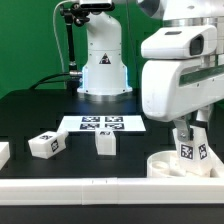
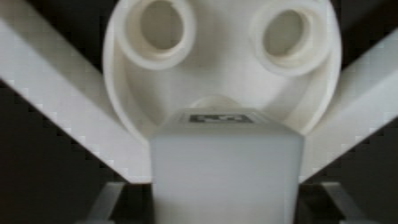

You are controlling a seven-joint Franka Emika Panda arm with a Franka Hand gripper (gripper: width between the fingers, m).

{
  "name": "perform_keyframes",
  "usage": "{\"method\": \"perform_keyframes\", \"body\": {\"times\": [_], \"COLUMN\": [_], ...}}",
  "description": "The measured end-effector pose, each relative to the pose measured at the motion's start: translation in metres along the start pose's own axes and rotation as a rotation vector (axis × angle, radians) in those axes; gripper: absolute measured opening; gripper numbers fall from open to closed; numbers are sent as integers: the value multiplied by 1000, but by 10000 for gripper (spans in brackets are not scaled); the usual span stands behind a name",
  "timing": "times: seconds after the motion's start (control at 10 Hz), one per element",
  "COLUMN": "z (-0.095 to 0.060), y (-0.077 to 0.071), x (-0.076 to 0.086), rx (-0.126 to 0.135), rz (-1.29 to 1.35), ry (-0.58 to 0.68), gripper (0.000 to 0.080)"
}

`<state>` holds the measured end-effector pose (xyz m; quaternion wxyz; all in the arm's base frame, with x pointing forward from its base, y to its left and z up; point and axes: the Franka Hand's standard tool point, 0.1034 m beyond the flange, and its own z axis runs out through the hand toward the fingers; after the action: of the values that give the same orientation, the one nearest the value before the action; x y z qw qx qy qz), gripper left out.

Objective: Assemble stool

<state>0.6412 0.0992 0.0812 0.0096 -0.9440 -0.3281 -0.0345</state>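
Right along the bottom edge of the exterior view ran a long white rail (image 1: 90, 186), smooth plastic. Just behind it, in the lower right of the frame, sat the stool's seat (image 1: 162, 165), a round, shallow white ring. The gripper (image 1: 190, 150) was clenched on a blocky leg (image 1: 190, 152), held upright right over the seat, so low I couldn't tell if they touched. That leg had two black-and-white square tags side by side. They were just patterns, nothing you could read.

In the wrist view the blocky leg (image 2: 222, 170) looked like a plain white block with a small tag on its far end. The seat (image 2: 217, 85) beyond it showed two oval holes.

Further back on the black table (image 1: 25, 120), a loose leg (image 1: 45, 144) lay left of centre. A second loose leg (image 1: 105, 143) lay near the middle, and both were tagged. Behind them lay the flat marker board (image 1: 102, 124), and at top centre was the arm's white base (image 1: 102, 70).
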Motion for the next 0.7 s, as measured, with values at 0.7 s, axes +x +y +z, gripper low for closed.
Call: {"method": "perform_keyframes", "body": {"times": [0.7], "z": [1], "y": [-2], "x": [2], "rx": [17], "rz": [640], "ry": [12], "gripper": [338]}}
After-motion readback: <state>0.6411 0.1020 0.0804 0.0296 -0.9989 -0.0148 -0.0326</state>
